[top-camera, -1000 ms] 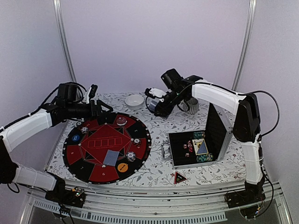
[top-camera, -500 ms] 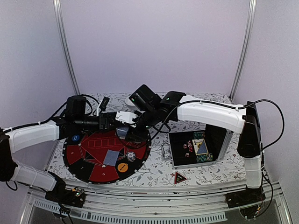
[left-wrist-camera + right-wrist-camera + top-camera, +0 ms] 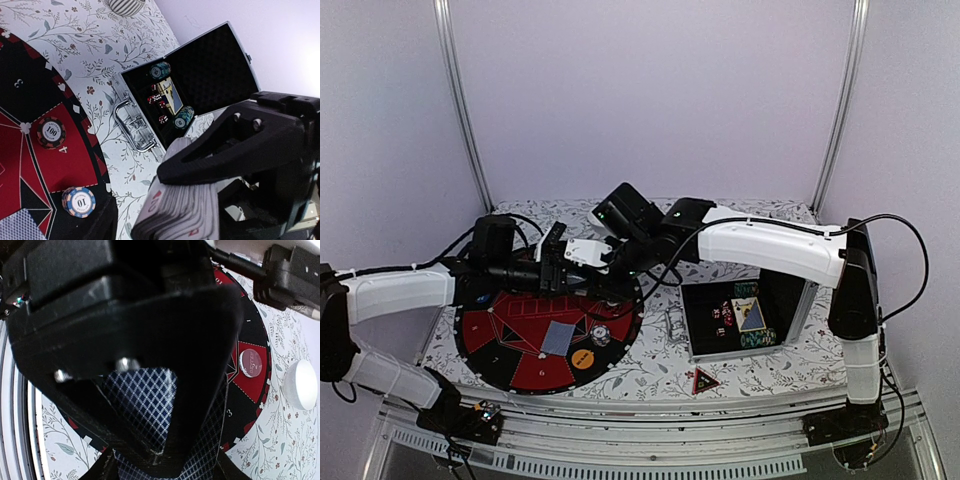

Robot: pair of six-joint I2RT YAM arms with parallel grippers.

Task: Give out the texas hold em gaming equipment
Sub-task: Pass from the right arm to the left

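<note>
Meeting over the mat's (image 3: 510,350) 1 o'clock rim, the left gripper (image 3: 563,274) and right gripper (image 3: 588,266) share the deck (image 3: 182,212). In the right wrist view, the right fingers (image 3: 150,330) pinch it, and its patterned back shows through the cut-out of the left gripper's finger. In the left wrist view, the deck lies edge-on and slightly fanned under the right gripper's finger (image 3: 225,145). I cannot tell whether the left jaws are clamped on it or only around it.

On the mat, one face-down card (image 3: 557,338) lies just off centre toward 5 o'clock. The 10 chip (image 3: 600,335) sits just beside it at 3 o'clock, and the orange disc (image 3: 582,358) is near the 5 o'clock rim. The 100 chip (image 3: 51,132) rests on a red wedge farther out, apart from the 10 chip. A white disc (image 3: 250,362) sits on another red wedge near the rim.

At 3 o'clock of the mat the case (image 3: 790,270) stands open with its lid upright, holding chip stacks, dice and cards. The marker (image 3: 704,380) lies at 7 o'clock of the case, near the table's (image 3: 650,375) front edge.
</note>
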